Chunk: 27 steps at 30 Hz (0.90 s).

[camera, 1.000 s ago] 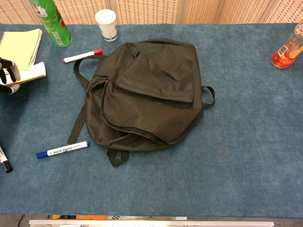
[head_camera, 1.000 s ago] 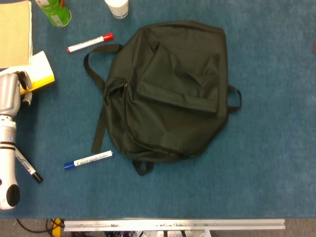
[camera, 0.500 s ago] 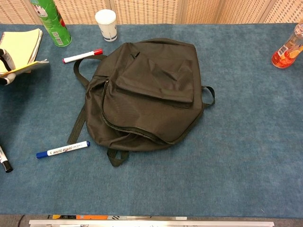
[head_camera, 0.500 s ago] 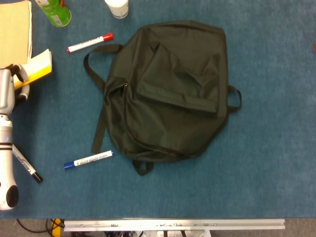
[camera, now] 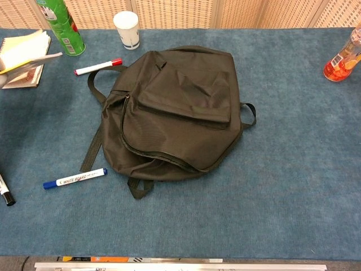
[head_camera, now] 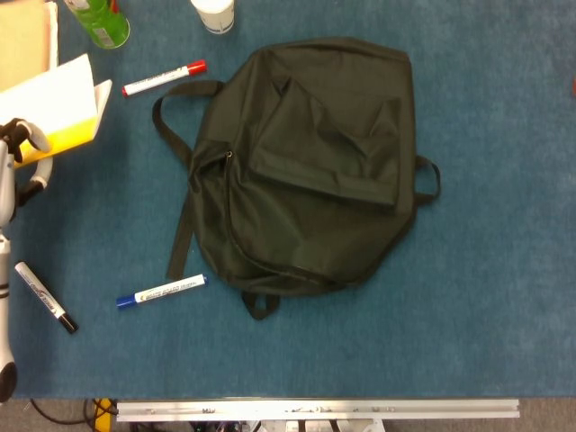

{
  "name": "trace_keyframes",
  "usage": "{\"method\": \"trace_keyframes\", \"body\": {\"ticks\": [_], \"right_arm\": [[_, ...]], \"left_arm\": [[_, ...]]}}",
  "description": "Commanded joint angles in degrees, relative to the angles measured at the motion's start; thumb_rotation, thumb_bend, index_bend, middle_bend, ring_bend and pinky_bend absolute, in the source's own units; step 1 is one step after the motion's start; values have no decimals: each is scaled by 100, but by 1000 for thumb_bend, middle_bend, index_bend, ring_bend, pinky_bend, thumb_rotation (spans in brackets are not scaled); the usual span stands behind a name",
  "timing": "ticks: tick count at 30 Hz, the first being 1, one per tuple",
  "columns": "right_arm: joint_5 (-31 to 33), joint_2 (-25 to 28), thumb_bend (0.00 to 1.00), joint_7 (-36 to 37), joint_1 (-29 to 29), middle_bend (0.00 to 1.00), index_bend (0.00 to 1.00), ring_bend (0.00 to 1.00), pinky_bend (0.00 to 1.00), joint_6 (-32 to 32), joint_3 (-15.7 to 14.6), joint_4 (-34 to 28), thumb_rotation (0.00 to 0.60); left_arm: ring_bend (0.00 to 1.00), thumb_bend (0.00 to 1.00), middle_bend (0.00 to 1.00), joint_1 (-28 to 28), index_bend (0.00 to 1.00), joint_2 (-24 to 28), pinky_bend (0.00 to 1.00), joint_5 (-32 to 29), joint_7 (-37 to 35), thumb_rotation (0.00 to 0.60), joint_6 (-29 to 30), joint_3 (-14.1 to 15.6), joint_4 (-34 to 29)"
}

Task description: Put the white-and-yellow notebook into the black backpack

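The left hand (head_camera: pixel 16 153) sits at the 9 o'clock edge, fingers (head_camera: pixel 34 137) pinching the white-and-yellow notebook (head_camera: pixel 56 110), which tilts up above the surface (head_camera: pixel 486 297). The black backpack (head_camera: pixel 310 162) lies well apart toward 3 o'clock.

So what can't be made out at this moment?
- Left hand: cut by the head view's left edge, barely in the chest view; its grip on the notebook can't be confirmed.
- Right hand: in neither view.
- Backpack: dark folds hide whether the zipper is open.
- Green bottle and cup: tops cropped in the head view.
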Motion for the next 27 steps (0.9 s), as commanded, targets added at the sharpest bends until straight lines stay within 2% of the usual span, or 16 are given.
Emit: {"method": "trace_keyframes", "body": {"ticks": [1,5,12,15,19,27], "right_arm": [[-143,-53,14,-122,143,443,414,304,450,-176,-12,-219,600],[-246,-166,0,-435,370,443,414,304,450,-500,-2,-534,600],[-161,-583,0,-1145,940,443,414,303,450,-1466,29,-1145,600],[11,-924,0,-1522,1265,431,397,281,459,-2046,34,-1388,600],[260,-1335,0,-1993,1538,398,345,248,450,-2512,37,-1555,600],[1014,-2475,0,-3104,1939,321,228,168,324,-2979,138,-1435,600]], "left_arm": [[655,330,722,90,735,160,681,189,-66,600,211,85,-193],[654,331,722,162,735,336,681,400,-23,600,418,173,-420],[653,331,721,310,735,638,681,669,213,600,685,309,-956],[653,330,721,365,735,776,681,842,315,600,787,403,-1179],[653,331,721,427,735,903,681,1008,462,600,913,472,-1399],[653,331,721,523,735,1044,681,1185,573,600,1033,547,-1626]]}}
